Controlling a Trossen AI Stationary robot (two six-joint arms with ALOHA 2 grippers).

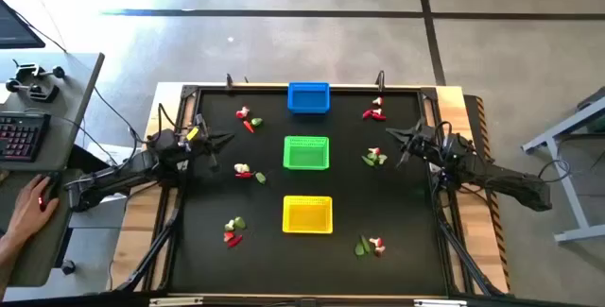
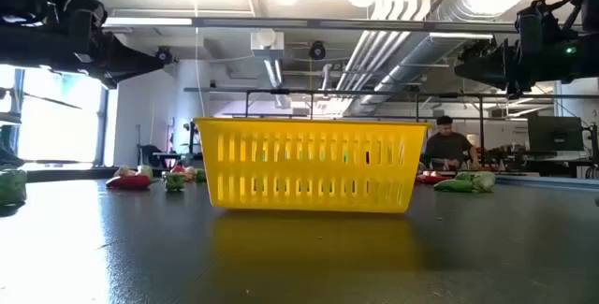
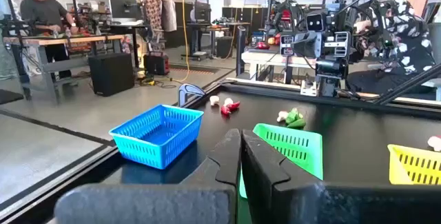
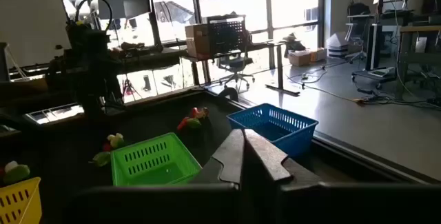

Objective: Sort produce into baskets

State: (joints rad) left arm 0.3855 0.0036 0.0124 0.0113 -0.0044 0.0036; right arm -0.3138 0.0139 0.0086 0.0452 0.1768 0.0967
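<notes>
On the table: a black mat (image 1: 312, 250) with three little baskets in a row down the middle.
Blue basket (image 1: 308, 97): at the far end of the row, nothing seen in it.
Green basket (image 1: 306, 152): in the middle of the row, between the blue one and the yellow one.
Yellow basket (image 1: 307, 214): at the near end; it fills the middle of the low view.
Produce: small heaps of red, green and white bits lie on the mat, none in a basket that I can see.
Left-side heaps: one (image 1: 249, 118) near the blue basket, one (image 1: 248, 171) just beside the green basket, one (image 1: 233, 232) beside the yellow basket.
Right-side heaps: one (image 1: 374, 112) near the blue basket, one (image 1: 375, 158) beside the green basket, one (image 1: 370, 246) near the yellow basket.
Left gripper (image 1: 225, 140): up in the air at the left edge of the mat, pointing at the baskets; its two fingers are pressed together and hold nothing.
Right gripper (image 1: 392, 137): up in the air at the right edge of the mat, facing the left one; its fingers are pressed together too, with nothing between them.
By the desk on the left: a person's hand (image 1: 30, 205) rests near a keyboard (image 1: 21, 137).
Far back in the room: a person (image 2: 449, 145) stands at a bench.
</notes>
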